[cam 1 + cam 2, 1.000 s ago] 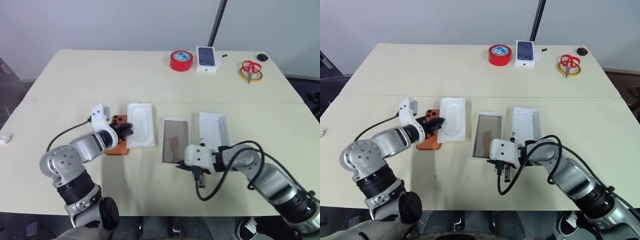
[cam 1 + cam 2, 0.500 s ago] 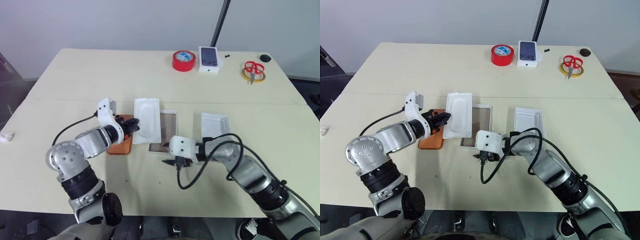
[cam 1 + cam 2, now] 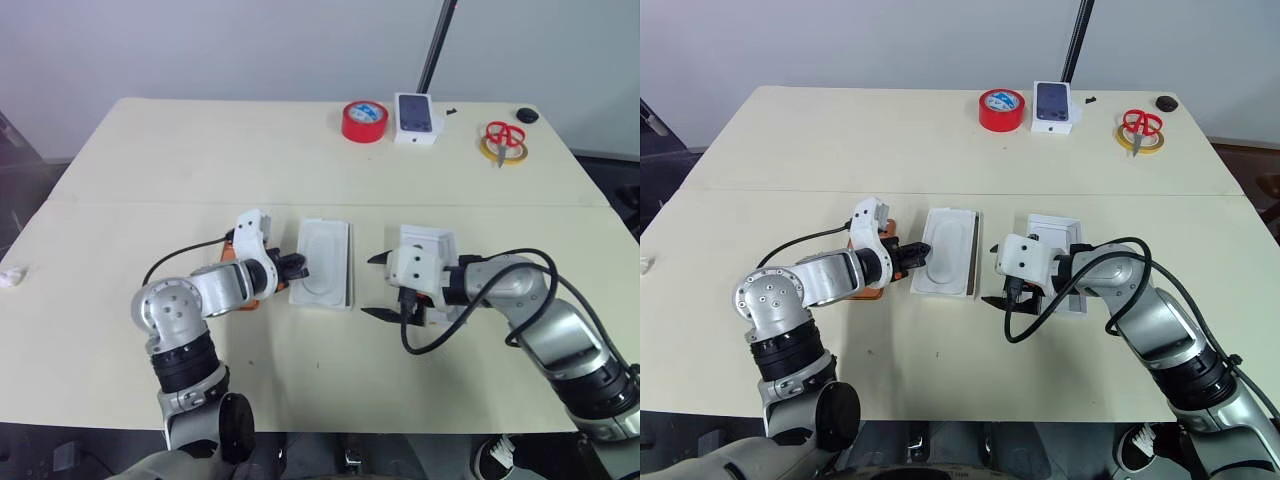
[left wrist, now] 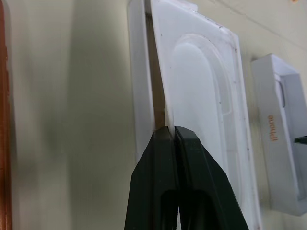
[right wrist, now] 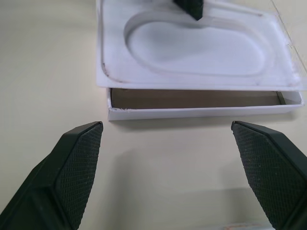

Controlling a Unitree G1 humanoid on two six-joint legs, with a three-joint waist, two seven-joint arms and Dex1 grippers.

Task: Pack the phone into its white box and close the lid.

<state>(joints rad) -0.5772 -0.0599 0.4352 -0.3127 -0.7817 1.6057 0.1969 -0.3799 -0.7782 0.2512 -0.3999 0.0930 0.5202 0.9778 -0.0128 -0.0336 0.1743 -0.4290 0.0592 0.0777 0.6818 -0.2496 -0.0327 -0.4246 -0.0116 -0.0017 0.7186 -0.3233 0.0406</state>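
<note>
My left gripper (image 3: 303, 268) is shut on the left edge of a white insert with a rounded recess (image 3: 325, 265). The insert lies tilted over the white box (image 5: 192, 112), covering most of it. The copper-orange phone (image 3: 868, 293) lies flat on the table to the left of the box, mostly hidden under my left arm. My right gripper (image 3: 376, 286) hangs open and empty just right of the box, its fingers pointing at it. Behind that gripper lies the lid (image 3: 430, 242), white inside up, with orange "iPhone" lettering on its side wall (image 4: 272, 128).
At the table's far edge stand a red tape roll (image 3: 362, 120), a white box with a dark phone picture (image 3: 417, 117), red-handled scissors on a yellow ring (image 3: 503, 140) and a small black object (image 3: 527, 115). A crumpled white scrap (image 3: 10, 278) lies far left.
My left gripper has carried the insert to the right, over the white box. My right gripper has opened wide and drawn back to the right of the box.
</note>
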